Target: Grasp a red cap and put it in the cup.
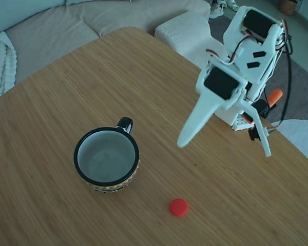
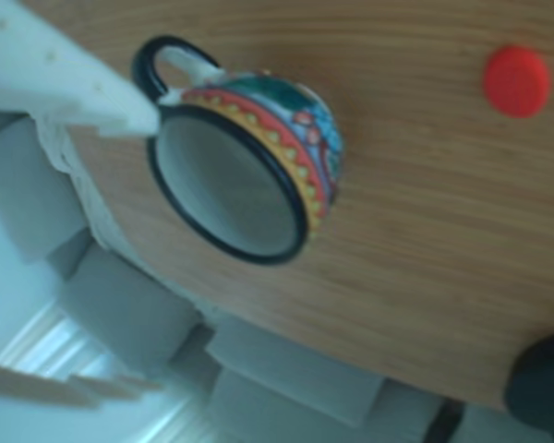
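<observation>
The red cap (image 1: pixel 178 207) lies flat on the wooden table, near its front edge in the fixed view. To its left stands the cup (image 1: pixel 107 158), upright and with nothing inside, its black handle pointing to the back. My white gripper (image 1: pixel 225 148) hangs above the table to the right of the cup and behind the cap. It is open wide and holds nothing. In the other view the cup (image 2: pixel 249 166) looks tilted, the red cap (image 2: pixel 516 81) shows at the upper right, and one white finger (image 2: pixel 65 83) reaches in from the upper left beside the handle.
The arm's white base (image 1: pixel 241 120) stands at the table's right edge with an orange part (image 1: pixel 274 96) beside it. A beige sofa (image 1: pixel 56 25) and a white cushion (image 1: pixel 187 28) lie beyond the table (image 1: pixel 51 92). A dark object (image 2: pixel 545 383) shows at the lower right.
</observation>
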You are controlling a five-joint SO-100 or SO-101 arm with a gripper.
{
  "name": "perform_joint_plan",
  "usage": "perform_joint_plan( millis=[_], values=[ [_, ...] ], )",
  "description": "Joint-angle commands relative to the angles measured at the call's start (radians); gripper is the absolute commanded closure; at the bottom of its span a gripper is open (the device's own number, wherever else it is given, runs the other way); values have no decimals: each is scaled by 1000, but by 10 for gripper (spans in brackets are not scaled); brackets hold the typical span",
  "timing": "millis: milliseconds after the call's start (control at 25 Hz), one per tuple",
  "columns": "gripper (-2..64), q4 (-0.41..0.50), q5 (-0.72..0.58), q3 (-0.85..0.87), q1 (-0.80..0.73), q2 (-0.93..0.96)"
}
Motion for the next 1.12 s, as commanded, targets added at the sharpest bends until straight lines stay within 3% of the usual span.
perform_joint_plan(
  millis=[0,400,640,880,1080],
  values=[
    [287,-2,-3,-164,-43,-103],
    [287,23,-9,-483,-71,-552],
    [287,166,-11,-612,-72,-716],
    [287,287,-40,-595,-77,-792],
    [287,253,-63,-492,-72,-857]
  ],
)
